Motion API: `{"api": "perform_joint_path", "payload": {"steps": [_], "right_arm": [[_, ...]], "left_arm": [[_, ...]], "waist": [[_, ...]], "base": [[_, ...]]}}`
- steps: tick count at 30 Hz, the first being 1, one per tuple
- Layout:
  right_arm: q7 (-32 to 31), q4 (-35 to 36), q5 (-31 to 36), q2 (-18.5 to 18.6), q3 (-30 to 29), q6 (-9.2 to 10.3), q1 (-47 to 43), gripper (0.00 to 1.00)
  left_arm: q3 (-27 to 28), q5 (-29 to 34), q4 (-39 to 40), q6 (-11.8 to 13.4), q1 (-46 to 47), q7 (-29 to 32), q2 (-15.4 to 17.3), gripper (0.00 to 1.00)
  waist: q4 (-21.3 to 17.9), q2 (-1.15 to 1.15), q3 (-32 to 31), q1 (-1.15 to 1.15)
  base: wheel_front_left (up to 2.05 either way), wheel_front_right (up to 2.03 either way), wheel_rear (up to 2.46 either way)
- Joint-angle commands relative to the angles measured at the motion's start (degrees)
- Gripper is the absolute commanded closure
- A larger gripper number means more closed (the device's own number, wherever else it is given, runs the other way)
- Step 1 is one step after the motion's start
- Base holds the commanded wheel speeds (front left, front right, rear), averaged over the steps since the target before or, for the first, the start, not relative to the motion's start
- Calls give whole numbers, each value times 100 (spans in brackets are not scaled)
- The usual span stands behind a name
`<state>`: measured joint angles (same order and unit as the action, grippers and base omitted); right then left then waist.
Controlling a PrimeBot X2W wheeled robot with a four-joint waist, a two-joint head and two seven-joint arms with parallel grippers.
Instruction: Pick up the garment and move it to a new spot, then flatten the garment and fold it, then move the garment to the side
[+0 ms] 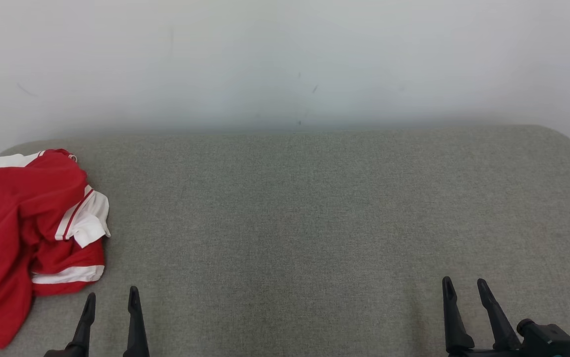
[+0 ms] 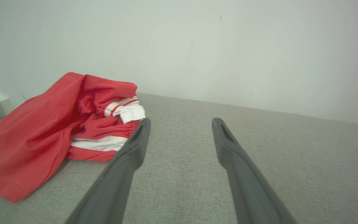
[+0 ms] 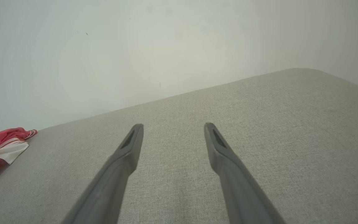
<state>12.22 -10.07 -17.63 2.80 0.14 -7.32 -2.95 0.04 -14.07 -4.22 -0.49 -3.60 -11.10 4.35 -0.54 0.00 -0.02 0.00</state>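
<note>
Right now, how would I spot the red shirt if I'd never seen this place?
Start at the wide grey fabric surface along the white wall. At its left end, just left of the left gripper, lies a crumpled red shirt with white striped trim. Everything near it is grey or black, so its bright red stands out.

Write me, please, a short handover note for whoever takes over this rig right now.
The left tool is open and empty, close beside the garment, with no grip on it.
The right tool is open and empty, over bare fabric far from the garment.
The garment, red and white, lies crumpled at the left end of the grey cushion.
Done: nothing yet, by the look of it.
Left: pick it up, move it, flatten, fold, set aside.
</note>
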Motion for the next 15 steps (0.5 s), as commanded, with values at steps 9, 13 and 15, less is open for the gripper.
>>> {"api": "perform_joint_path", "payload": {"steps": [9, 13, 15], "right_arm": [[144, -30, 551, 12, -111, -22, -14, 0], [175, -43, 711, 12, -135, -23, 4, 0], [200, -47, 774, 13, -155, -24, -2, 0]], "left_arm": [[79, 505, 96, -22, -110, -187, 62, 0], [115, 702, 107, -93, -99, -238, 64, 0], [142, 766, 125, -121, -119, -269, 63, 0]], "waist": [[-37, 0, -26, 0], [-31, 0, -15, 0], [-26, 0, -14, 0]], "base": [[0, 0, 0], [0, 0, 0], [0, 0, 0]]}}
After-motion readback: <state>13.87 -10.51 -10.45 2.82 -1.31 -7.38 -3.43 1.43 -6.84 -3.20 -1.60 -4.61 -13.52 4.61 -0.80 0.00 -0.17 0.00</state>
